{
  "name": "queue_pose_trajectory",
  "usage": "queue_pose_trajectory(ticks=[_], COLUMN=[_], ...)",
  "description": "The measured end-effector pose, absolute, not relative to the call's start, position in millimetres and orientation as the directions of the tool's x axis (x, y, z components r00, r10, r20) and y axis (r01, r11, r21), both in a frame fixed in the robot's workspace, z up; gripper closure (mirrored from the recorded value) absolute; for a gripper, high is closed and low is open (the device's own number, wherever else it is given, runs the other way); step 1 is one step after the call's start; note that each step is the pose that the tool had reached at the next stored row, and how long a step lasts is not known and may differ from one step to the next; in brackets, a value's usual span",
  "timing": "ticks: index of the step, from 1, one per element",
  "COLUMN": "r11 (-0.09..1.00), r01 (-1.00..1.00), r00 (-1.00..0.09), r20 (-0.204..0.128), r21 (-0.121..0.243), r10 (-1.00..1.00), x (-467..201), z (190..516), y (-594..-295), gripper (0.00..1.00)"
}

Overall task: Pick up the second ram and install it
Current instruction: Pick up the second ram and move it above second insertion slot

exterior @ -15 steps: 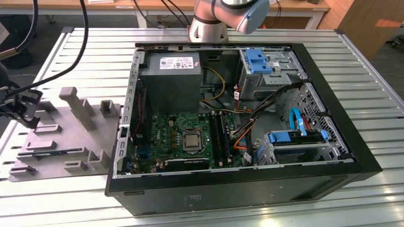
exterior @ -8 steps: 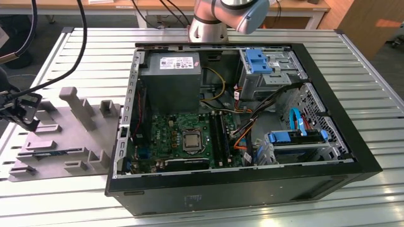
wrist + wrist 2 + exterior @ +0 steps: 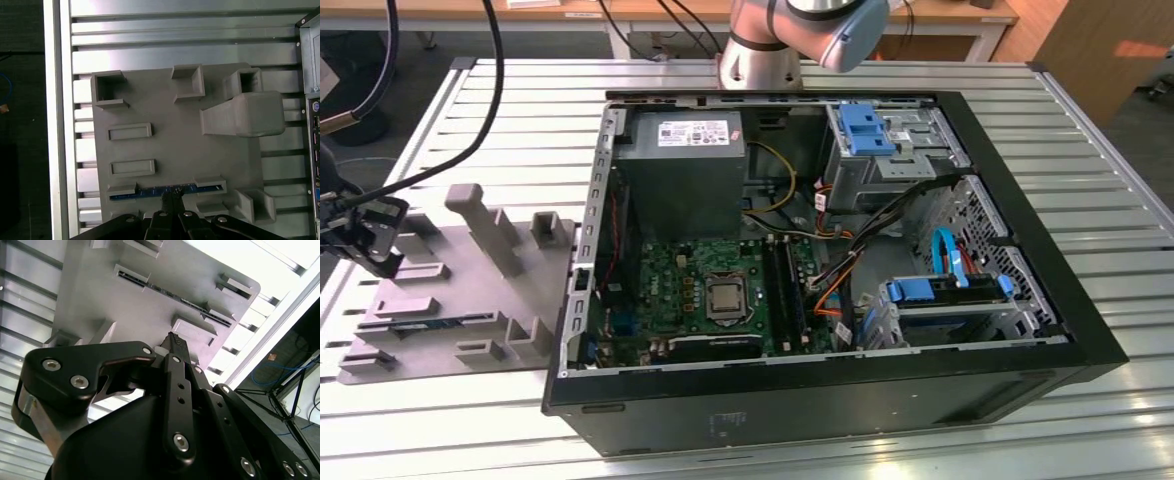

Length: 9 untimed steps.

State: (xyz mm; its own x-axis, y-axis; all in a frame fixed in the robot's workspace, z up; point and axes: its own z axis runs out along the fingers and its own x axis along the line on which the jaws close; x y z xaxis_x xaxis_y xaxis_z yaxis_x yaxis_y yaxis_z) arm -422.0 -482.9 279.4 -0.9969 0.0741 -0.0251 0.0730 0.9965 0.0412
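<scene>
The second ram (image 3: 150, 192) is a thin dark blue stick. It lies on edge in a slot of the grey tray (image 3: 175, 145), held between two low blocks. In the second wrist view the ram (image 3: 165, 290) shows as a dark line across the tray (image 3: 95, 285). My gripper (image 3: 376, 258) hangs over the tray (image 3: 454, 300) at the exterior view's left. Its black fingers (image 3: 170, 202) are drawn together with nothing between them, and in the first wrist view they point at the ram's middle. The fingertips (image 3: 175, 342) are above the tray and apart from the ram.
An open computer case (image 3: 854, 390) lies on the slatted metal table (image 3: 1067, 100), to the exterior view's right of the tray. Inside it are the green motherboard (image 3: 680, 290), the dark memory slots (image 3: 783, 295), a power supply (image 3: 678, 150) and blue drive brackets (image 3: 861, 130). Tall tray blocks (image 3: 245, 117) stand beside the gripper.
</scene>
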Motion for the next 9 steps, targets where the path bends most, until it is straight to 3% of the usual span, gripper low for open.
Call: queue_pose_trajectory(ticks=[9], r11=[0.998], r01=[0.047], r00=[-0.999], r20=[-0.025], r21=[0.041], r10=[0.048], x=[-422.0], z=[279.3], y=[-482.8], gripper=[0.89])
